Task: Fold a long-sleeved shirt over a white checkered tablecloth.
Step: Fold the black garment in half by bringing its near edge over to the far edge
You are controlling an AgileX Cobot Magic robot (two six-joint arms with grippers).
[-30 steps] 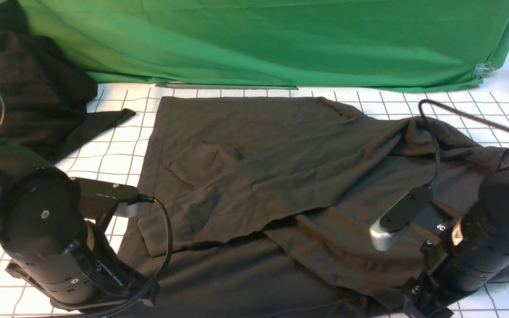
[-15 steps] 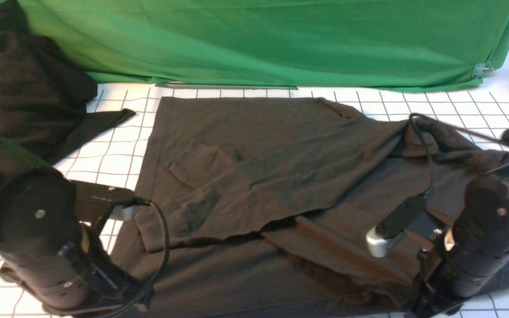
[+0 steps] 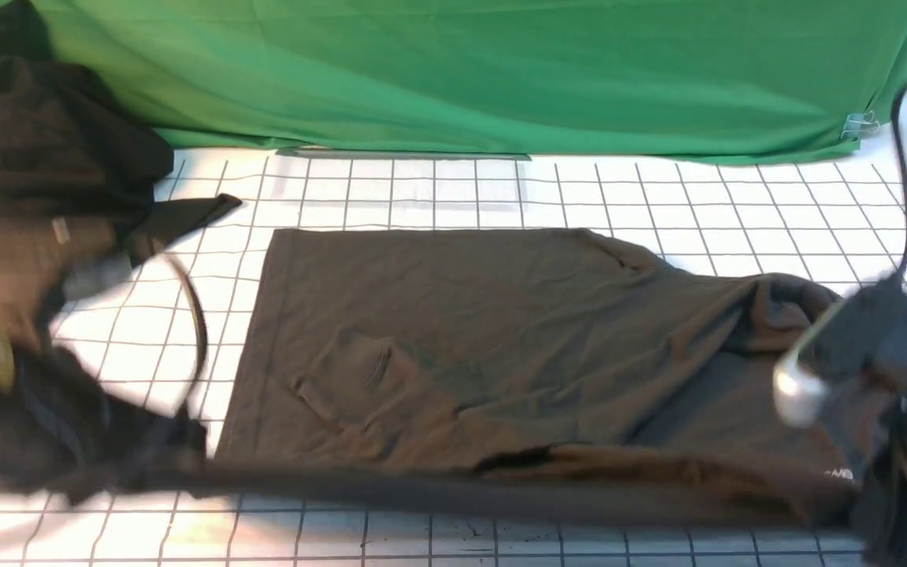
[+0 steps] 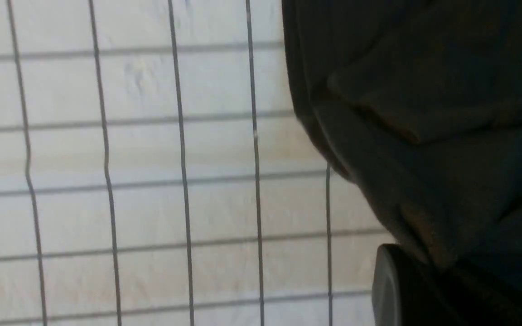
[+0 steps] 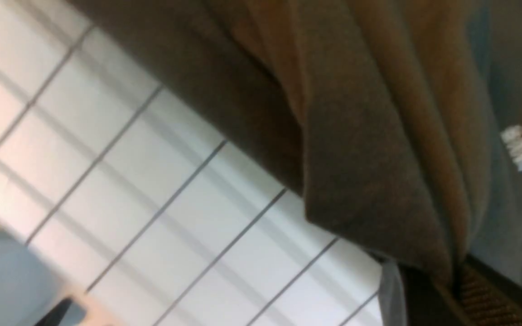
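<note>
Long-sleeved shirt (image 3: 501, 346), white print (image 5: 519, 147) unreadable, left pincer (image 4: 428, 271) and right pincer (image 5: 451, 276) gripping its edge

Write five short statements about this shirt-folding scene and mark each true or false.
1. The long-sleeved shirt lies on the white checkered tablecloth. True.
2. The backdrop is blue. False: it is green.
3. The right claw is shut on the shirt's fabric. True.
4. The left claw hangs open, clear of the shirt. False: it is shut on the shirt's edge.
5. The shirt is the only garment here. False: another dark garment lies heaped far left.
</note>
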